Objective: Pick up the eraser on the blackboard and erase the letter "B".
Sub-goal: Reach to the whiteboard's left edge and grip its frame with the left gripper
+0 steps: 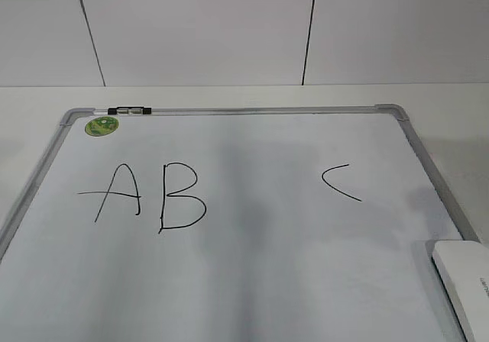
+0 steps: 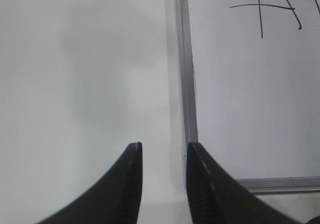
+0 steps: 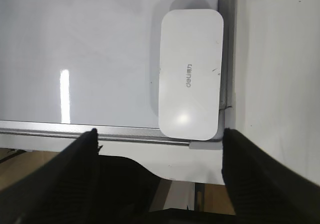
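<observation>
The left gripper (image 2: 162, 156) moves over the blackboard's (image 1: 252, 266) grey frame at its 9 o'clock edge, jaws narrow and empty, clear of the work. The letter "B" (image 1: 182, 198) stands unerased, just right of the "A" (image 1: 114, 193). At the board's 5 o'clock corner lies the eraser (image 3: 191, 74), the right gripper (image 3: 160, 134) above it, jaws wide and empty, apparently readied to straddle it.

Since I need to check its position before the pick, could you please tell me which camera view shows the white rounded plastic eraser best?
The right wrist view: the white rounded plastic eraser appears whole from above, lying in the whiteboard's corner against the grey metal frame. The exterior view catches only part of it at the lower right edge. The left wrist view does not show it.
</observation>
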